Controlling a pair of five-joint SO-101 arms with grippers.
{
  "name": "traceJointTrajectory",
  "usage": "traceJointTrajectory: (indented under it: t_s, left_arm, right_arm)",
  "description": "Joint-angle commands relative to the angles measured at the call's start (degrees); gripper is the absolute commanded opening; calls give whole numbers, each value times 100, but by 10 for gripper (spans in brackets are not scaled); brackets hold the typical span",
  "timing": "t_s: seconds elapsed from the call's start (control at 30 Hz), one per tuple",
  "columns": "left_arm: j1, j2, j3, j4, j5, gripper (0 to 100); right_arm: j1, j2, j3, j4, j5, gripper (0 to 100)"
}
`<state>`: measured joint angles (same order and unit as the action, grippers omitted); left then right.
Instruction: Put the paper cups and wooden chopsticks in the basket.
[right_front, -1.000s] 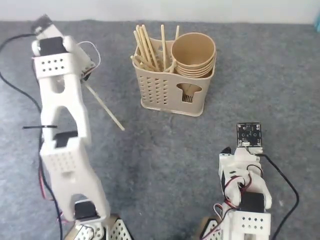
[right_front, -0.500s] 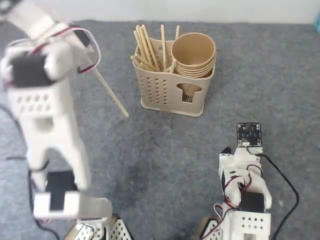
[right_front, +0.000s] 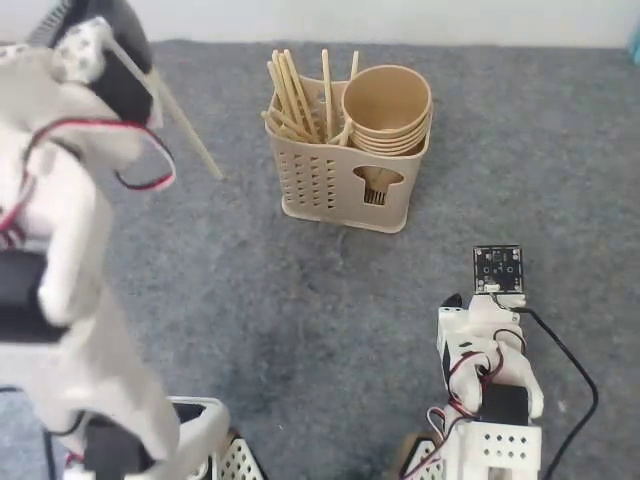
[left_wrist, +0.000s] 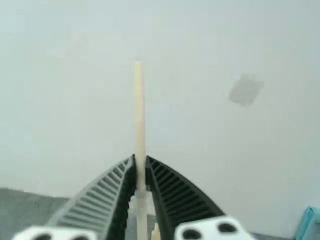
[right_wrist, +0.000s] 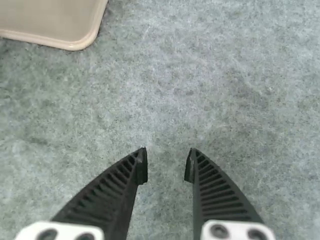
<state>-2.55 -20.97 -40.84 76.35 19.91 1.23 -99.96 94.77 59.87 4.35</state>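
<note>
Chopstick (left_wrist: 139, 115) pinched in the left hand (left_wrist: 140, 175), held up off the tabletop (right_front: 300, 300) near its far left corner. Its free end slants toward the basket (right_front: 330, 190), I think without touching. The basket stands at the far middle, holding stacked paper cups (right_front: 388, 100) and several chopsticks (right_front: 295, 90). My right hand (right_wrist: 165, 165) — narrowly parted, empty — hovers low by the near right corner.

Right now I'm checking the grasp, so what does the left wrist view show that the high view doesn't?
Left wrist view: the left gripper clamped shut on the chopstick, which sticks out past the fingertips toward a pale wall. High view: the basket already holding stacked paper cups and more chopsticks, on the grey table. Both: the held chopstick.
</note>
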Motion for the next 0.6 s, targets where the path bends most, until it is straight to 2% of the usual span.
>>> traceJointTrajectory:
  t_s: [0.0, 0.1, 0.27, 0.57]
  left_arm:
    - [440, -404, -48, -193, -316, 12]
    - [677, -695, -40, -79, -343, 12]
    - [747, -1231, -40, 580, -422, 12]
    - [1196, -2110, -40, 1758, -1705, 12]
  right_arm:
    - [66, 22, -70, -119, 105, 136]
    - [66, 22, -70, -119, 105, 136]
    - [66, 22, -70, -110, 105, 136]
    - [66, 22, -70, -110, 105, 136]
